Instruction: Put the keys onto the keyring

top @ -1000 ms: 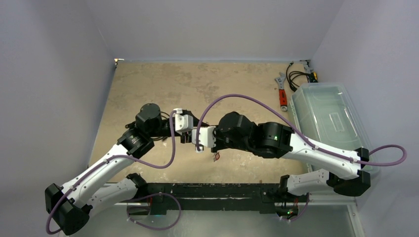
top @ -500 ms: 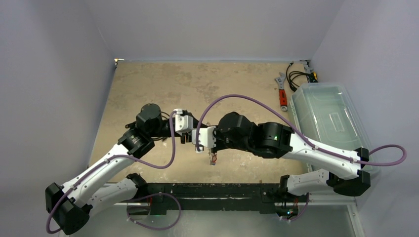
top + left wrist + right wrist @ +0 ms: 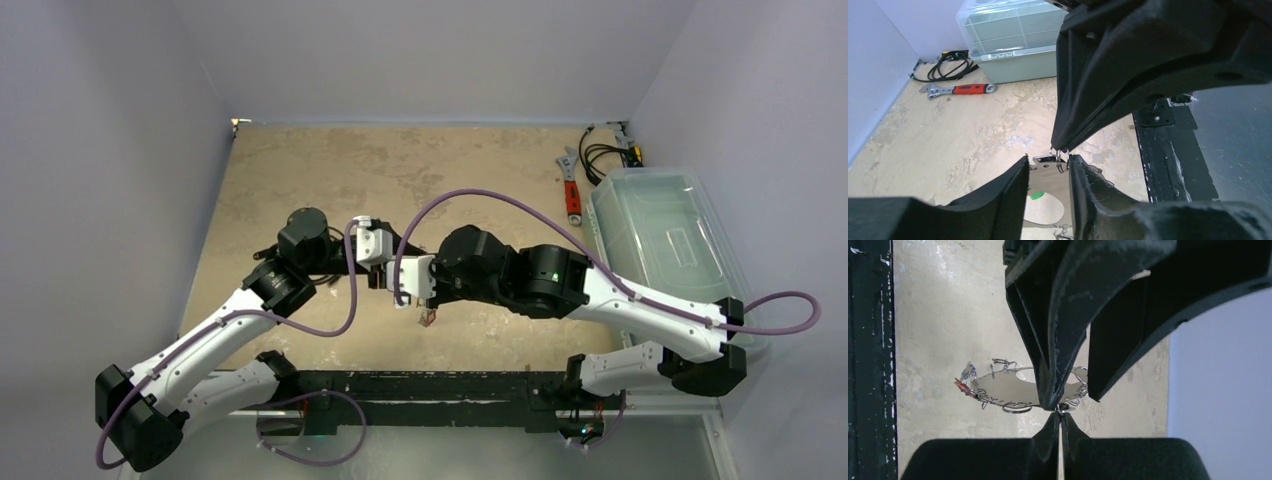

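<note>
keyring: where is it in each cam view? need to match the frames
Top external: keyring mostly hidden, just below picture centre; only a small bit shows.
Left wrist: bottom centre, silvery plate.
Right wrist: left of centre, silvery disc.
Shared landmark: black strip along the table's near edge.

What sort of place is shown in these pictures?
Probably a robot test cell in a lab: two robot arms at a beige table, plain pale walls closing it in, a red-handled wrench beside a clear plastic box.
</note>
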Controlling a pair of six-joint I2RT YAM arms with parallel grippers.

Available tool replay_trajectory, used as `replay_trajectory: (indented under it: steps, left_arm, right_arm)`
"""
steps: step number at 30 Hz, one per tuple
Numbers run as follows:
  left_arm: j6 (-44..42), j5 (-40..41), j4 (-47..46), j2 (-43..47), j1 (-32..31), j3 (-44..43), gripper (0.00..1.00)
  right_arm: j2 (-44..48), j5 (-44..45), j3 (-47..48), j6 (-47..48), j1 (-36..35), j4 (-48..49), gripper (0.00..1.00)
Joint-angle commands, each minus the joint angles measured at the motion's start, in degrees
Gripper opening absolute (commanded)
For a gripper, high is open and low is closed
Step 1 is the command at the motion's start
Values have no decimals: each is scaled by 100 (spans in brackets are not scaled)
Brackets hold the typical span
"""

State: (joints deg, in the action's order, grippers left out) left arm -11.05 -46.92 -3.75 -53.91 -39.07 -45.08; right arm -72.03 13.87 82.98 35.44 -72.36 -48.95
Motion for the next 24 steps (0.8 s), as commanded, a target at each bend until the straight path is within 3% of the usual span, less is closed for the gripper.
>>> replay_trajectory:
  steps: [1, 7, 13, 21, 24]
  left_arm:
    - [-16, -2, -162, -57, -98, 116, 41]
    - [-242, 47, 42, 217, -96, 234, 47]
    - [-241, 33, 41, 238, -101, 251, 22]
    - [-215, 34, 41, 282, -105, 263, 21]
    - [-198, 9, 41, 272, -99, 262, 15]
  right_arm:
    - [-191, 25, 349, -149, -15, 400, 0]
    - [-144, 278, 284, -158, -17, 420, 0]
    - [-82, 255, 255, -149, -15, 444, 0]
    - [-18, 335, 134, -142, -15, 490, 0]
    - [-11, 319, 119, -135, -15, 500, 0]
